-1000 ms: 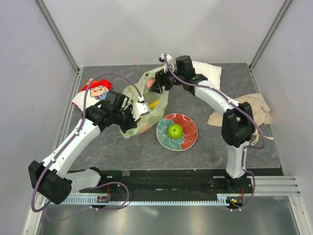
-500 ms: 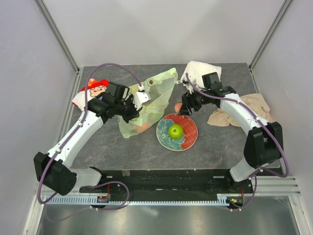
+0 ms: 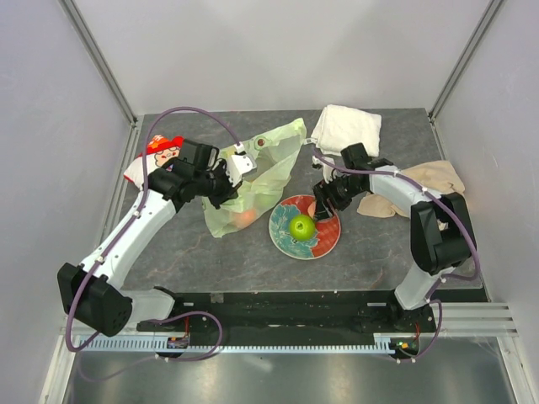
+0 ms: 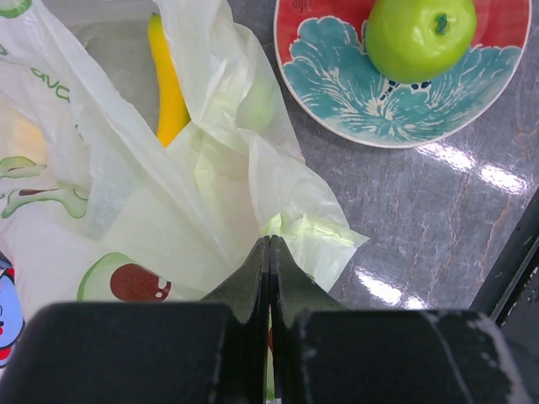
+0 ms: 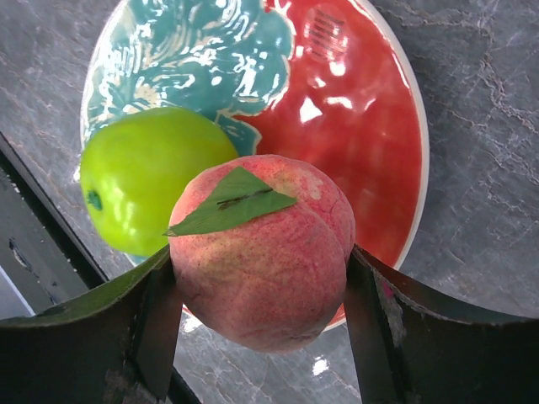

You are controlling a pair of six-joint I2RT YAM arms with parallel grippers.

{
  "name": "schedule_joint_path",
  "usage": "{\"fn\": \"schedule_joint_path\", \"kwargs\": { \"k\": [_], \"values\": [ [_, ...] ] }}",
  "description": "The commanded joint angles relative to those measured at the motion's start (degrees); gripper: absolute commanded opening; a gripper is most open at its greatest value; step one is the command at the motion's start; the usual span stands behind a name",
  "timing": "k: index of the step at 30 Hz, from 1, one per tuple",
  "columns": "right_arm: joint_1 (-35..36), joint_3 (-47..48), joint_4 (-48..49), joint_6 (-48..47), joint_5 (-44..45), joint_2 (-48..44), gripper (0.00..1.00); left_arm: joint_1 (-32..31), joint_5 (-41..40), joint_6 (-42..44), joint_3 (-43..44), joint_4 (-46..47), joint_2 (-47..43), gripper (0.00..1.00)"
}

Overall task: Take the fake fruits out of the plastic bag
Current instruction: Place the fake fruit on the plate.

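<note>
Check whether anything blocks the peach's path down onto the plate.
Nothing visible does. The right gripper holds the peach over the bare red half of the plate; the green apple sits aside, toward the teal half.

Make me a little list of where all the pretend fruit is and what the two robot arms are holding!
left jaws: shut, pinching a fold of the plastic bag
right jaws: shut on the peach, held over the plate
on the plate: green apple
inside the bag: banana; an orange fruit shows through the film
out of the bag: apple and peach
peach let go: not yet
</note>
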Motion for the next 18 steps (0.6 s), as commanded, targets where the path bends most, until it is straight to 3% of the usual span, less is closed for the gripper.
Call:
{"fn": "schedule_joint_path", "kwargs": {
  "k": [1, 5, 7, 14, 18],
  "values": [
    [-0.5, 0.8, 0.5, -1.0, 0.4, 2.3, 0.65, 0.6, 1.5, -1.7, 0.8, 2.0, -1.8, 0.02],
    [-0.4, 1.9, 0.6, -0.6, 1.2, 4.0, 0.77, 0.7, 1.6, -1.7, 1.3, 2.0, -1.0, 0.02],
    [-0.5, 2.5, 0.4, -0.5, 1.6, 3.8, 0.98, 0.7, 2.0, -1.6, 1.6, 2.0, -0.8, 0.02],
    [-2.5, 9.7, -5.1, -2.7, 1.7, -3.4, 0.98, 0.7, 2.6, -0.6, 1.3, 0.6, -1.5, 0.02],
    [-2.4, 14.5, -6.2, -3.2, -2.9, -7.3, 0.98, 0.6, 3.9, 0.6, 0.6, -3.0, -3.2, 0.02]
  ]
}}
